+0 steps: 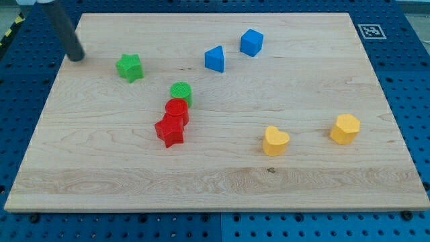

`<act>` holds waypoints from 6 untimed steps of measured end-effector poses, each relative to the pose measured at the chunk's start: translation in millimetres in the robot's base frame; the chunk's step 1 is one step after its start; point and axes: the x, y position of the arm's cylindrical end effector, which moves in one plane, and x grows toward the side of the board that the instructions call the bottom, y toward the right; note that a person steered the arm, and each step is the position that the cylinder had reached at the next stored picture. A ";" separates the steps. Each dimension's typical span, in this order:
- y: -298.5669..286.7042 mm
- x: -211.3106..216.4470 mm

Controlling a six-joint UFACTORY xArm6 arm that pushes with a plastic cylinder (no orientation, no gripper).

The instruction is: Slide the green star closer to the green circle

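Note:
The green star [129, 67] lies at the upper left of the wooden board [222, 181]. The green circle [181, 93] lies below and to the right of it, a short gap apart, touching the red circle [177, 111] just below it. My tip [76, 55] is the lower end of the dark rod coming in from the view's top left. It rests on the board to the left of the green star and slightly above it, with a clear gap between them.
A red star [169, 131] touches the red circle from below. A blue triangle-like block [214, 59] and a blue cube [251, 42] sit at top centre. A yellow heart [275, 140] and a yellow hexagon-like block [345, 128] sit at the right.

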 end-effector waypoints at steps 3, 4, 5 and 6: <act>38.0 27.5; 38.0 30.2; 38.0 30.2; 58.9 32.4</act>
